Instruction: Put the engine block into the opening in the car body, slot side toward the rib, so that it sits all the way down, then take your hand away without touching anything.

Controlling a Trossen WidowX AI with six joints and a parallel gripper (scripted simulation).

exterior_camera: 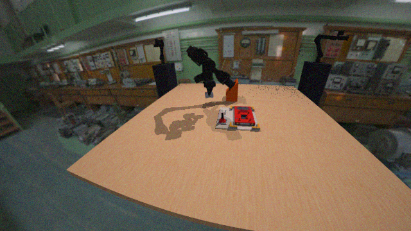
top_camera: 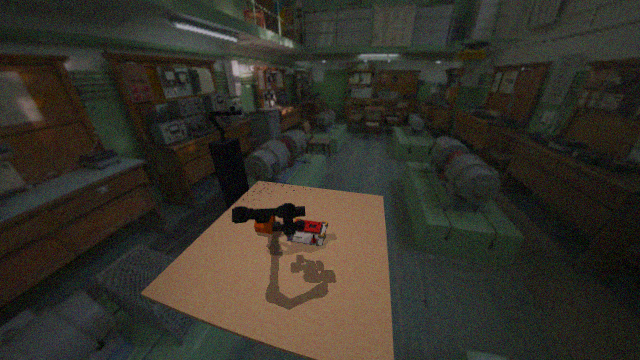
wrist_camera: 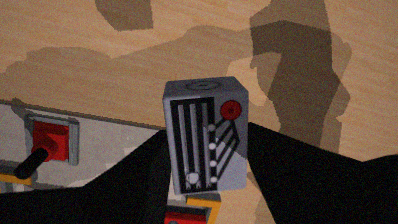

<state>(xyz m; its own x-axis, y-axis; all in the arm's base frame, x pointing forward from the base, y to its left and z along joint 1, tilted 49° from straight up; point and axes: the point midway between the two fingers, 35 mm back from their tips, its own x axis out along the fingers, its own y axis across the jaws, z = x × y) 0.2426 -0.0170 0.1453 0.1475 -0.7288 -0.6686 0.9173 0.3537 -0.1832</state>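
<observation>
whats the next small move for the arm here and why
Probably carry the engine block sideways toward the car body and line it up over the opening. The gripper is shut on the block and holds it off the table, to the side of the car body rather than above it, so lowering now would likely miss the opening.

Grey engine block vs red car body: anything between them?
Exterior view: the light grey panel with the black lever. The hand holds the grey block clear of the red car body.
</observation>
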